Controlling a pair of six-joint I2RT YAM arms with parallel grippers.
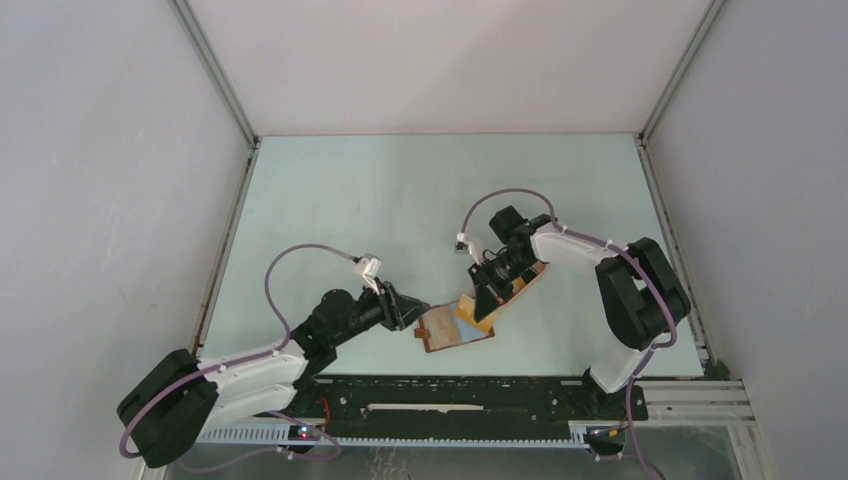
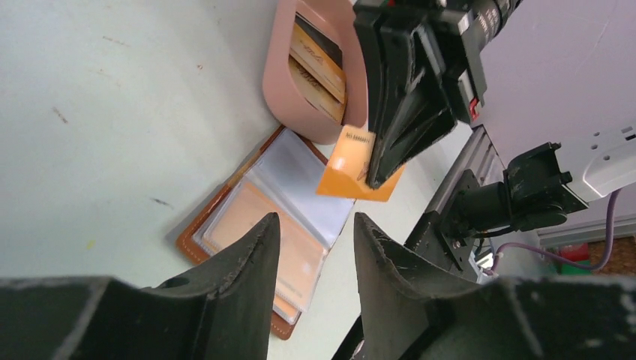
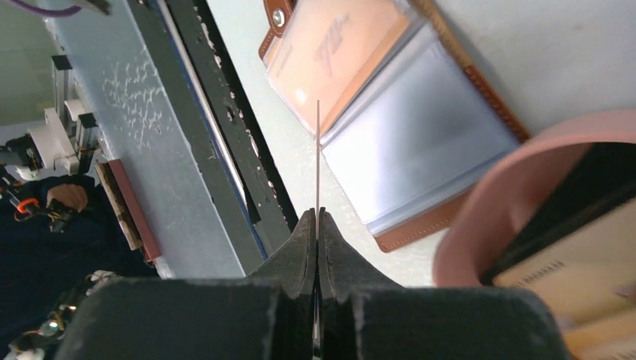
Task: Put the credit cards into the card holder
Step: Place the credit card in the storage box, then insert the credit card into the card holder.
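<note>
Card holder lies open on the bench, clear sleeves up. Orange card hangs just above the holder, clenched by one end in right fingers. Left fingers spread, empty, near the holder. Pink tray with more cards just beside the holder. Risk: nothing pins the holder, so a card corner snagging a sleeve lip could shove it or buckle the card

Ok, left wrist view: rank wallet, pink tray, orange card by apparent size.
1. wallet, lying open
2. pink tray, partly cut off and hidden, so its rank against the wallet is unsure
3. orange card, clearly smallest
</note>
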